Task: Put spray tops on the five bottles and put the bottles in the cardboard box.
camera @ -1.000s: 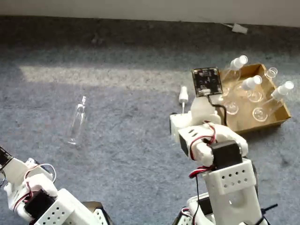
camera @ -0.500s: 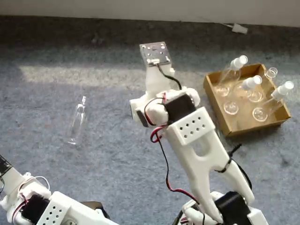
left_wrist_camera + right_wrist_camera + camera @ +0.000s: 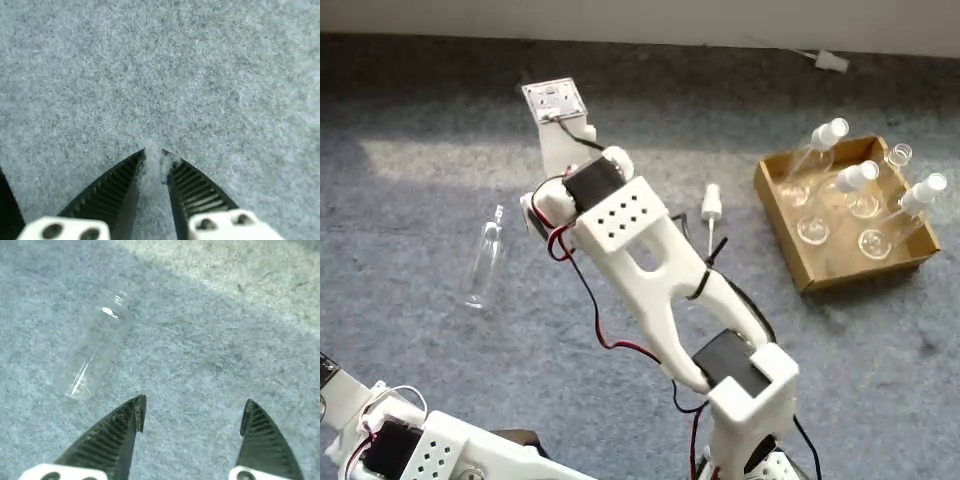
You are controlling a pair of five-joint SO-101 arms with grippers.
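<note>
A clear bottle with no top lies on its side on the grey carpet at the left. It also lies just ahead of my right gripper, which is open and holds nothing. The right arm stretches from the front centre toward the bottle. A loose white spray top lies on the carpet between the arm and the cardboard box. In the box stand several bottles, three of them with white spray tops. My left gripper is shut over bare carpet.
The left arm's hand sits at the front left corner. A wall edge runs along the far side, with a small white object beside it. Open carpet lies between the bottle and the box.
The right arm has swung left from beside the box across the carpet to the lying bottle. The left arm has barely moved.
</note>
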